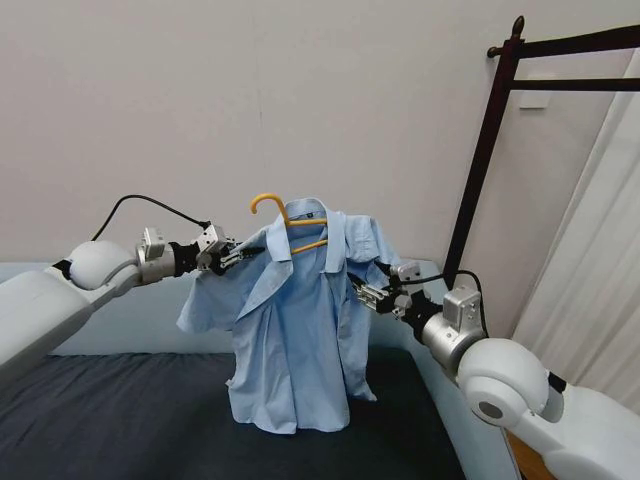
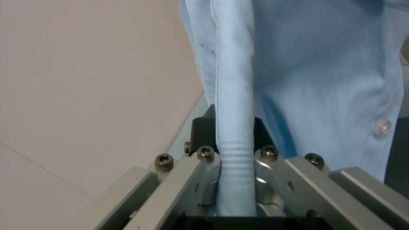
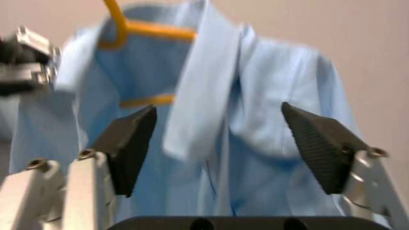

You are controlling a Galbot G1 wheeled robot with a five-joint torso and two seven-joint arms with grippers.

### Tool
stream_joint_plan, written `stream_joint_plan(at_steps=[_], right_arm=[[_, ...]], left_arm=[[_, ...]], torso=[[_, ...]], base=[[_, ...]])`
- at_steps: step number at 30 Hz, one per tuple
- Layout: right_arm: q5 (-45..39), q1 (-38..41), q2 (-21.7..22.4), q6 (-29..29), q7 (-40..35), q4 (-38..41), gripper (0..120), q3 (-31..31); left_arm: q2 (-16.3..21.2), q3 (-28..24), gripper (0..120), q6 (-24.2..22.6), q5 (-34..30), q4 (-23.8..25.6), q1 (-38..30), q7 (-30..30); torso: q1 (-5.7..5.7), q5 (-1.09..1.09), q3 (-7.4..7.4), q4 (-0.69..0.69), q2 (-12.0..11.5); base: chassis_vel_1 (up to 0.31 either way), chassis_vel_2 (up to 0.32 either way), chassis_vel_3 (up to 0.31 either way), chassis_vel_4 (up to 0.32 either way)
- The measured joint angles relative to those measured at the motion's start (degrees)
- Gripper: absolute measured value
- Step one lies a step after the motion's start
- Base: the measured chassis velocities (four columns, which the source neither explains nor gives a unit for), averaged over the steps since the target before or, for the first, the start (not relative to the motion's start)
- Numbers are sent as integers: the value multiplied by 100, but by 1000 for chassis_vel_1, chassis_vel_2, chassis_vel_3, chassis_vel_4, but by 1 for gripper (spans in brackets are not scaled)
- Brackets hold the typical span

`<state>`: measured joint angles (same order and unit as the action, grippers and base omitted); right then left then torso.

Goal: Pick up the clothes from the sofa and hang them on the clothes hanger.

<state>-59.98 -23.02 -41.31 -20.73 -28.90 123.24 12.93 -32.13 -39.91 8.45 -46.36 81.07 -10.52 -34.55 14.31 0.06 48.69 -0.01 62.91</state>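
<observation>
Above the sofa [image 1: 110, 400], I hold the limp, light shirt [image 1: 290, 340] on its yellow hanger [image 1: 305, 222]: left gripper [image 1: 238, 254] pinching its shoulder fabric, right gripper [image 1: 366, 293] spread wide alongside; the stiff hanger looks the surer grip.

Plain pale wall [image 1: 300, 90] behind, with a white curtain [image 1: 600, 280] at the far right edge

The left arm reaches in level from the left, elbow low. The left gripper [image 1: 236, 256] is clamped on a fold of the shirt [image 1: 290, 340] (black pads [image 2: 202, 131] pressed to both sides). The right arm stretches forward from the lower right, and the right gripper [image 1: 363, 293] has its fingers [image 3: 131, 143] spread wide.
</observation>
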Motion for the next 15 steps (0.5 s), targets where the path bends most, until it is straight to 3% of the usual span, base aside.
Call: stream_joint_plan(at_steps=[4,12,15], right_arm=[[-86,624,-279,-137,-405,-101,98,439],[293,702,-486,-391,-573,-164,100,799],[346,725,-574,-440,-665,-250,94,902]], left_arm=[[57,-62,1,-189,20,299,30,296],[111,-77,1,-276,103,447,122,462],[138,-69,1,-307,110,480,165,503]], torso=[[0,-1,0,1,0],[0,-1,0,-1,0],[0,0,0,-1,0]], base=[[0,0,0,0],[0,0,0,0],[0,0,0,0]])
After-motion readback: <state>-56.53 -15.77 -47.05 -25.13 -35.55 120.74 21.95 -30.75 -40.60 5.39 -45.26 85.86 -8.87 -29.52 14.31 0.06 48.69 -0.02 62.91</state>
